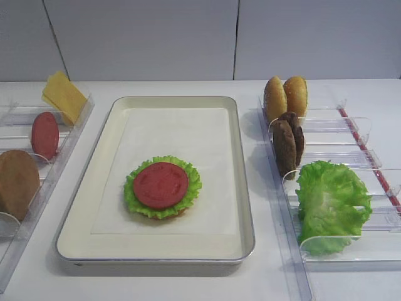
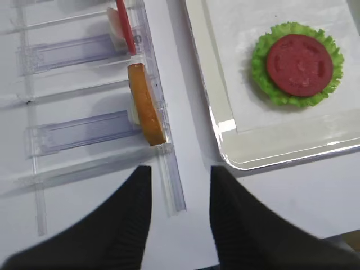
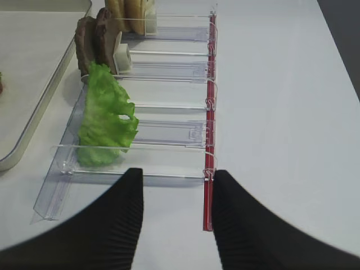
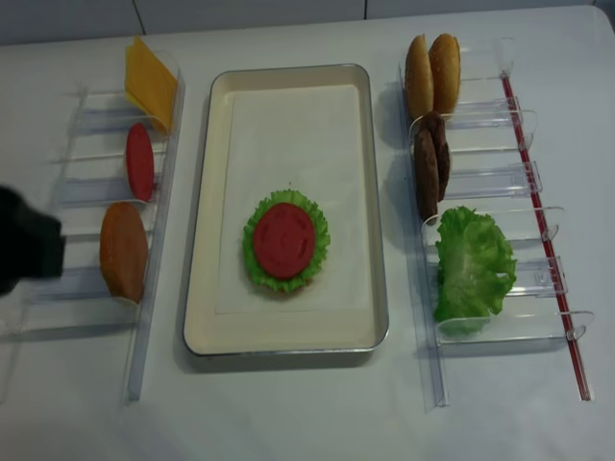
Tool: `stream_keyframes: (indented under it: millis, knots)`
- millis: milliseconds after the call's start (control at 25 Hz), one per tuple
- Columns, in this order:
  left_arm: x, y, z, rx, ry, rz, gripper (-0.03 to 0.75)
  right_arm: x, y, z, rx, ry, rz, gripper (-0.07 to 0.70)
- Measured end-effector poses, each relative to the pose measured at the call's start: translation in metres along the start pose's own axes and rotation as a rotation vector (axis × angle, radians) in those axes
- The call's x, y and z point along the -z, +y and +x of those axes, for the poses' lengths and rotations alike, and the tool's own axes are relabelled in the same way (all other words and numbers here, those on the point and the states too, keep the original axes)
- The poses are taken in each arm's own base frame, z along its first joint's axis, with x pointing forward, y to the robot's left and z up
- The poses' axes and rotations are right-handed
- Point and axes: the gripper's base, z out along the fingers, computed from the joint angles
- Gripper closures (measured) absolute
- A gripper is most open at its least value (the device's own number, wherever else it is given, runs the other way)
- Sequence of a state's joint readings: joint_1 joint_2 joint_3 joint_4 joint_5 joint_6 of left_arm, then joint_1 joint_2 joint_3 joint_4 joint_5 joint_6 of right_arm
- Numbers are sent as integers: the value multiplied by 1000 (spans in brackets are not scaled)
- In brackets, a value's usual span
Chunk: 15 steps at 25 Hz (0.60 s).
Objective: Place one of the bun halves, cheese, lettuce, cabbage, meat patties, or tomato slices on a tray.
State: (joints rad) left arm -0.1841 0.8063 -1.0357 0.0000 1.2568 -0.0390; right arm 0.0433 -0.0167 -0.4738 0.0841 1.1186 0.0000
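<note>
From the high front view, the tray (image 1: 88,207) sits in the middle of the bench (image 1: 351,285). On its paper lies a small stack: a bit of bun at the bottom, a lettuce leaf (image 1: 133,191) and a tomato slice (image 1: 160,185) on top. On the left, clear holders (image 1: 19,235) keep a cheese slice (image 1: 62,95), another tomato slice (image 1: 44,135) and a bun half (image 1: 16,183). On the right stand two more bun halves (image 1: 285,96), the meat patties (image 1: 287,142) and a big lettuce leaf (image 1: 331,204). No arm shows here.

In the right wrist view, the right end effector (image 3: 176,209) hangs over the near end of the right holders. Its two fingers are apart and nothing is between them. The lettuce and patties are just ahead of it.

In the left wrist view, the left end effector (image 2: 179,205) hangs over the bench between the left holders and the tray. Its fingers are apart and empty. The bun half stands on edge just ahead, and the tray corner is just to the right.

In the top view, a dark blurry shape at the left edge is probably the left arm (image 4: 27,252), next to the bun half.

I think the step now is choosing the next piece, since both end effectors carry nothing. A patty or the cheese would fit next on the stack. The next move needs one end effector to go down over a standing piece, close on its thin edges, lift it out of the holder and put it on the tomato.
</note>
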Motion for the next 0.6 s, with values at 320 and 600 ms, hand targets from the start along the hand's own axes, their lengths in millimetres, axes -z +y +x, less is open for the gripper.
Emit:
stream_keyframes:
  millis: [320, 600]
  knots:
    - [26, 2, 58, 1, -138, 5, 474, 0, 0, 0, 0, 0, 0, 322]
    - [30, 4, 109, -3, -237, 9, 474, 0, 0, 0, 0, 0, 0, 322]
